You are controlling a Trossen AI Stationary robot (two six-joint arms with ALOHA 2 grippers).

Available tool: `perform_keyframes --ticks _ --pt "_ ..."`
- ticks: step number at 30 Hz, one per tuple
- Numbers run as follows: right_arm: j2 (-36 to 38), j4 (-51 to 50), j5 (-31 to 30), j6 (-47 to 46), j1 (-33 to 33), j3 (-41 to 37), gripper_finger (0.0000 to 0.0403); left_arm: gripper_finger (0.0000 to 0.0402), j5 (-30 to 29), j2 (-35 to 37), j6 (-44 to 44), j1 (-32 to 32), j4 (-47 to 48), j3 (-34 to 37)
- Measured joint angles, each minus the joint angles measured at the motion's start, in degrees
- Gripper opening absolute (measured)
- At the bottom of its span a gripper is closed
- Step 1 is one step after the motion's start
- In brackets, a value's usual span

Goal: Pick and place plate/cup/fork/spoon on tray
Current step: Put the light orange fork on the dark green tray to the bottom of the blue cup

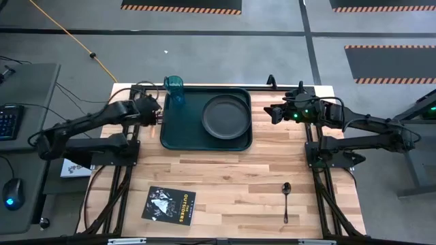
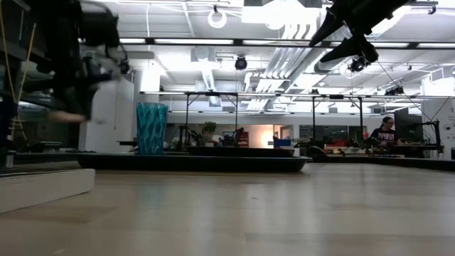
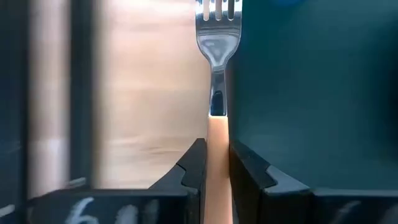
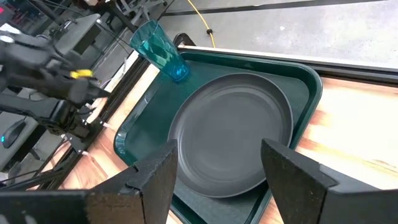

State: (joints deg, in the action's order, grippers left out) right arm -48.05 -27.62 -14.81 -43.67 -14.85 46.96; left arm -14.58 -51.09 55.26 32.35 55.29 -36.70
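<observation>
We see the tray (image 1: 176,136) at the table's far-middle w/ two of four items already on it: the plate (image 1: 225,115) sits in its right half, the cup (image 1: 174,88) stands upright in its far-left corner. The fork (image 3: 217,37) is in transit: the left gripper (image 3: 217,163) pinches its tan handle, fingers pressed onto it from both sides, tines pointing away from the wrist, right at the tray's left edge, half over wood, half over green. We can't tell whether it's over the rim yet. The spoon (image 1: 286,201) is still out on the table, near-right, well apart from the tray, untouched. The right gripper (image 1: 271,113) hangs just right of the tray, above the table, fingers spread & empty, facing the plate. So approx. half done: plate & cup placed, fork about to be set down, spoon left to fetch, probably the right arm's job since it's on that side. A booklet (image 1: 169,204) lies near-left, not part of this.
</observation>
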Motion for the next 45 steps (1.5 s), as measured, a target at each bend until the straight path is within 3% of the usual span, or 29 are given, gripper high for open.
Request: perform_keyframes --ticks 6,15,22,32,45 --pt "0.0 0.0 0.0 0.1 0.0 0.0 0.0223 0.0035 2.0 0.2 6.2 -7.9 -8.4 -1.6" --pt "0.0 0.0 0.0 0.2 0.0 0.0 0.0223 0.0036 -3.4 -16.8 15.8 -18.7 -12.8 -1.6" --pt "0.0 0.0 0.0 0.2 0.0 0.0 0.0223 0.0042 -10.7 -23.0 18.2 -16.0 -13.3 -1.6" --pt "0.0 0.0 0.0 0.2 0.0 0.0 0.0223 0.0043 -6.5 -28.8 7.7 -11.5 -23.2 -1.6" --pt "0.0 0.0 0.0 0.1 0.0 0.0 0.0223 0.0044 -4.9 -35.5 9.4 -11.0 -21.9 -1.8"
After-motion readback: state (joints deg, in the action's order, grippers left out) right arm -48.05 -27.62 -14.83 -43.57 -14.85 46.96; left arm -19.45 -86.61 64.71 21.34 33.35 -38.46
